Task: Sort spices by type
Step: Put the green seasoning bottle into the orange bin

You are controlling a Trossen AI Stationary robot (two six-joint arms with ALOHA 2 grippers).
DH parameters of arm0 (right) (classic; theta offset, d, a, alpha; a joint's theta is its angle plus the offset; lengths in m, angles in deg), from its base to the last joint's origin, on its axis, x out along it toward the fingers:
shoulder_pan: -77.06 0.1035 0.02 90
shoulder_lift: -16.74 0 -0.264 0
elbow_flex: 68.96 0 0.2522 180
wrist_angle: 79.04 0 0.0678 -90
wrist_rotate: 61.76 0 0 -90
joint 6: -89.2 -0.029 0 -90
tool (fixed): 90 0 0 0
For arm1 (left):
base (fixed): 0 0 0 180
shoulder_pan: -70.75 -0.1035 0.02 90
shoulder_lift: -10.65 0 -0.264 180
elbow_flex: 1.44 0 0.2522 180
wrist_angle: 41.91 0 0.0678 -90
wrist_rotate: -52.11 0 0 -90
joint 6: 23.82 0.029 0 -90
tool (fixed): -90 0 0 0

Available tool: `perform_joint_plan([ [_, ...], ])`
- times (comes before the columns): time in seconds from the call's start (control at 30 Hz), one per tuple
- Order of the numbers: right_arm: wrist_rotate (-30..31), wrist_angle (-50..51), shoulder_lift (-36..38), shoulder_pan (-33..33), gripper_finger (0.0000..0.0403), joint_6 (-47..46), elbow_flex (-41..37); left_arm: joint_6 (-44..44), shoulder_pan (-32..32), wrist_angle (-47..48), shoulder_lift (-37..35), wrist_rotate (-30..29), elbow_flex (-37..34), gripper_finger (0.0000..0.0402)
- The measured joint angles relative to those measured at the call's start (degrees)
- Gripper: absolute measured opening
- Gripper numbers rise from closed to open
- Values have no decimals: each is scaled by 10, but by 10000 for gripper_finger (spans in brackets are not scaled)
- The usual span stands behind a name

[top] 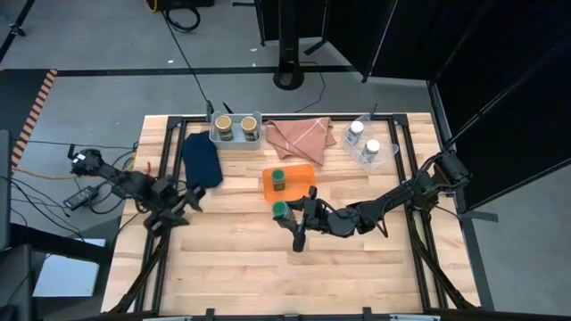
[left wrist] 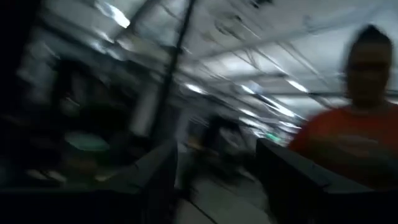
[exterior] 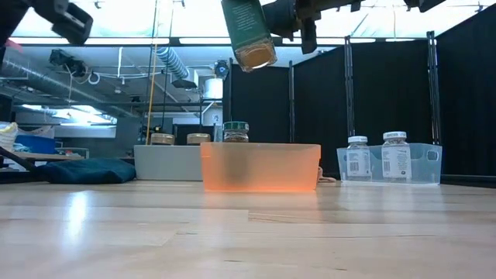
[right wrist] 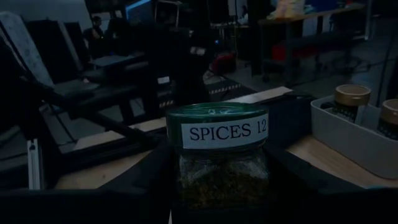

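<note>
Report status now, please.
Right hand shut on green jar, lifted beside orange tray. Left hand empty. Path clear.

One jar (top: 279, 180) in the tray (top: 303, 174), two jars (top: 235, 123) in the bin (top: 235, 138) behind it

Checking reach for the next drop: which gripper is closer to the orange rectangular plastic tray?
Right. The right gripper holds a green-capped spice jar just beside the orange tray; the left gripper sits farther off, by the dark blue cloth.
</note>
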Motion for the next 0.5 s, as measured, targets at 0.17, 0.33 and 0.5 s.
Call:
perform_joint_plan([
  [0.17, 0, -4, 0, 0, 204, -2, 0, -54, -16, 104, -31, 61, 0, 224],
  [0.33, 0, -4, 0, 0, 204, -21, 0, -50, -51, 141, -91, 94, -1, 224],
  [0.5, 0, -2, 0, 4, 204, -22, 0, -29, -93, 142, -97, 156, -1, 224],
])
